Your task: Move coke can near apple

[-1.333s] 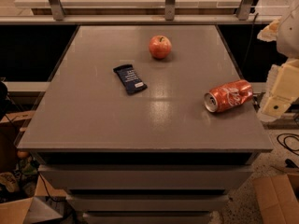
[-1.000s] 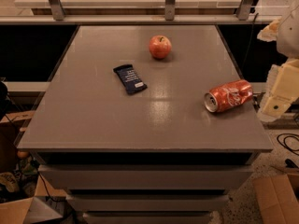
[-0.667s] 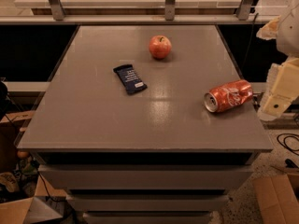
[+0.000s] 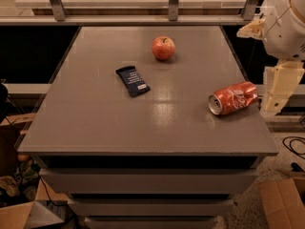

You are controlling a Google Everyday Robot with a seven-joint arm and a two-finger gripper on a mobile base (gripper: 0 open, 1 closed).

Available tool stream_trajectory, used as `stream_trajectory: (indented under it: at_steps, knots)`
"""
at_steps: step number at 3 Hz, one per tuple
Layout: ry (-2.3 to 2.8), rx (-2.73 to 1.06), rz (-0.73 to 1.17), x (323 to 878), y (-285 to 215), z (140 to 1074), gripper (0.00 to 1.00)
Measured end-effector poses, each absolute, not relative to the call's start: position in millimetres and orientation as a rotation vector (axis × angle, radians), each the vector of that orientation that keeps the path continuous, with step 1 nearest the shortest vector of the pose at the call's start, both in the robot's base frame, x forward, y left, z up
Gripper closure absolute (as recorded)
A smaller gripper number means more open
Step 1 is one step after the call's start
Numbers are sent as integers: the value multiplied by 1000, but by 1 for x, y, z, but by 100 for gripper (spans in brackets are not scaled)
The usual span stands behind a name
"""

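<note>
Hardly anything has moved since the earlier frames: the can, fruit and wrapper lie where they were, and only the robot's cream arm at the right has shifted slightly. The red, dented aluminium coke can (image 4: 233, 98) lies on its side near the right edge of the grey, smooth worktop (image 4: 95, 123), silver top toward 8 o'clock. The round red-orange apple (image 4: 163, 47) sits well apart at the can's 11 o'clock, and a flat dark blue snack wrapper (image 4: 132, 80) lies at its 10 o'clock.

The cream gripper (image 4: 276, 92) hangs just off the worktop at the can's 1 o'clock; whether it is open or closed I cannot tell.

The can looks light, thin-walled and easily crushed, and being round it would probably roll on this slick surface. A gentle hold across the middle of its body seems best.

Brown cardboard boxes (image 4: 286, 202) stand on the floor below.
</note>
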State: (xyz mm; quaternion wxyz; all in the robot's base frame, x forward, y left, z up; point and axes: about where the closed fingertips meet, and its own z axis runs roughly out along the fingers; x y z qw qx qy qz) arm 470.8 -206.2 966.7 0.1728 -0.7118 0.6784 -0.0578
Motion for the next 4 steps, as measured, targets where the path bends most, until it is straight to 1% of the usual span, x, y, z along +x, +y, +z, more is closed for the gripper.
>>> stream_trajectory:
  at_steps: [2,3,4]
  knots:
    - [1625,-2388,-180,505,-191,906,0]
    - [1592,-2484,-141,515,-192,874,0]
    - [1596,-2534,-112,523,-196,851,16]
